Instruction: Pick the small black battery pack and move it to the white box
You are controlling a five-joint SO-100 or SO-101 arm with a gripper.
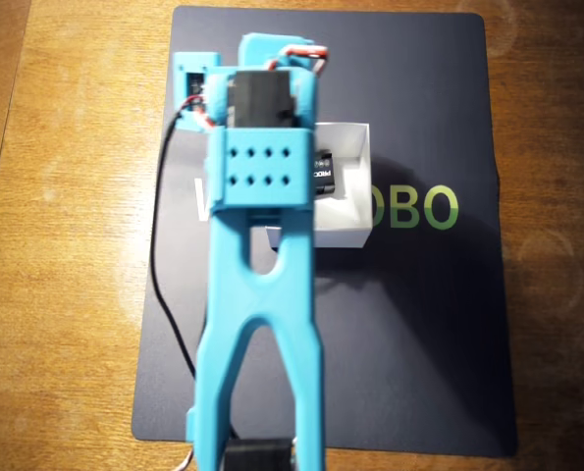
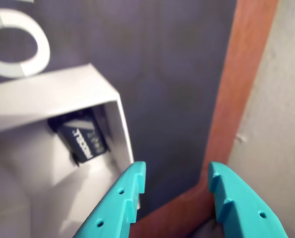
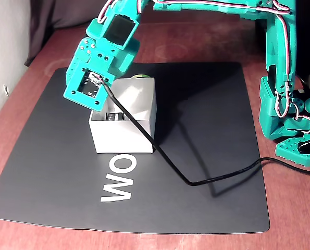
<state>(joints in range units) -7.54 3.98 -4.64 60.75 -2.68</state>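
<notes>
Though lying inside the white box [image 2: 63,94], small black battery pack [image 2: 83,139]: rigid, light, likely slick; grip long sides. Fingers [image 2: 174,191] apart, empty.

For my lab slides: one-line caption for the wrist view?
Open tool above the mat, beside the white box with the black battery pack inside.

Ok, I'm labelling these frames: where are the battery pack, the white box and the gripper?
battery pack [image 2: 83,139]: wrist view, its lettered top face.
white box [image 3: 121,138]: fixed view, its front wall.
gripper [image 2: 176,186]: wrist view, between the open fingers.
</notes>
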